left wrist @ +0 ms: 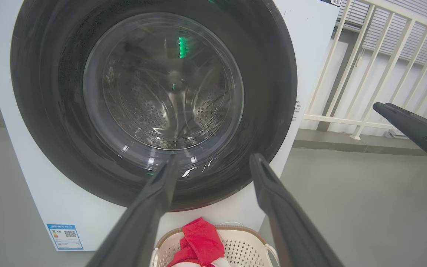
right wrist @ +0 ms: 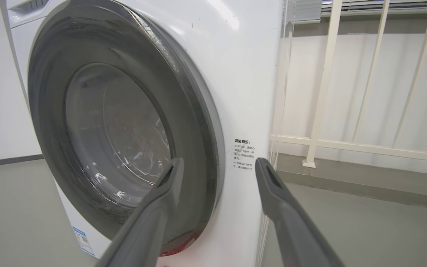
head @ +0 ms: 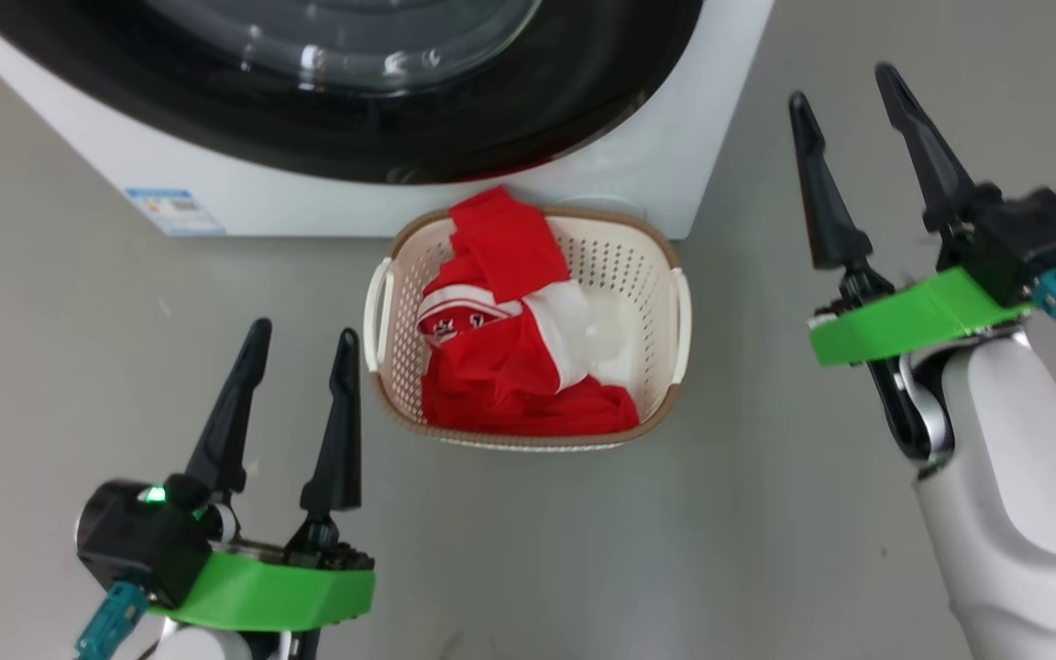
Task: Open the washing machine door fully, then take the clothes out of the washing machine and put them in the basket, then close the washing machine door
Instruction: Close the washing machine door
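The washing machine (head: 79, 156) stands at the top of the head view, and its door (head: 491, 137) with the black rim lies flat against the white front. On the floor just before it sits the basket (head: 624, 266) holding the red clothes (head: 510, 367) with white bands. My left gripper (head: 303, 328) is open and holds nothing, at the near left of the basket. To the basket's right, raised beside the machine's corner, my right gripper (head: 841, 82) is open too, with nothing in it. In the left wrist view the door (left wrist: 43, 111) faces my left gripper (left wrist: 213, 157), and the steel drum shows through the glass. The right wrist view has the door (right wrist: 50, 111) beyond my right gripper (right wrist: 219, 160).
A white railing (right wrist: 324, 74) runs along the wall to the right of the machine. A blue label (head: 170, 211) is stuck low on the machine's front. Grey floor (head: 766, 504) spreads around the basket. One finger of my right gripper (left wrist: 410, 126) shows at the left wrist view's right edge.
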Controlling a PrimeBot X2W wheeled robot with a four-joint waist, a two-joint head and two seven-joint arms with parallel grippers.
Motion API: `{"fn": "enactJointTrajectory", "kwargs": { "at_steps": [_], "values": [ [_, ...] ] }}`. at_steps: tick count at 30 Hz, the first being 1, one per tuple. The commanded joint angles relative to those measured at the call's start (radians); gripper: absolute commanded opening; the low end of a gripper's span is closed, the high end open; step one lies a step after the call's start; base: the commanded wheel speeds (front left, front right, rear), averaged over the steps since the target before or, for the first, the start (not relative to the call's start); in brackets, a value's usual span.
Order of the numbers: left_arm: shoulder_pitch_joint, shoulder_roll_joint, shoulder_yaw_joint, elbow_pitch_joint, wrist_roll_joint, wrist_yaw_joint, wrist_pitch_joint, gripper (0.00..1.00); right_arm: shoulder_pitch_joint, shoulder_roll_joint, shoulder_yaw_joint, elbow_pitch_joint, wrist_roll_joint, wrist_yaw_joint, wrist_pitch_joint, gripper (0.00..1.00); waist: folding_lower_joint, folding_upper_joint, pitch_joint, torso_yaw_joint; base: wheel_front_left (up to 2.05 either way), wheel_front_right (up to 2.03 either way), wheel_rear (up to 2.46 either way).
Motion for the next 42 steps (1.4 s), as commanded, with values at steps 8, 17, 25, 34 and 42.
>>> {"fn": "enactJointTrajectory", "kwargs": {
  "at_steps": [8,17,25,34,42],
  "values": [
    [0.054,0.015,0.066,0.002,0.003,-0.007,-0.008,1.00,0.157,0.016,-0.059,-0.048,0.005,-0.004,-0.002,1.00,0.0000,0.0000,-0.124,-0.089,0.00,0.00,0.00],
    [0.114,0.015,0.110,0.027,0.011,0.013,-0.008,1.00,0.292,0.016,-0.117,-0.099,-0.045,-0.004,-0.002,1.00,0.0000,0.0000,-0.204,-0.114,0.00,0.00,0.00],
    [0.169,0.015,0.142,0.030,0.027,0.008,-0.008,1.00,0.402,0.016,-0.149,-0.131,-0.019,-0.004,-0.002,1.00,0.0000,0.0000,-0.272,-0.123,0.00,0.00,0.00],
    [0.248,0.015,0.148,0.031,0.059,0.013,-0.008,1.00,0.531,0.016,-0.145,-0.168,-0.009,-0.004,-0.002,1.00,0.0000,0.0000,-0.347,-0.127,0.00,0.00,0.00],
    [0.287,0.015,0.159,0.026,0.062,0.024,-0.008,1.00,0.580,0.016,-0.136,-0.180,-0.015,-0.004,-0.002,1.00,0.0000,0.0000,-0.374,-0.133,0.00,0.00,0.00]
  ]
}}
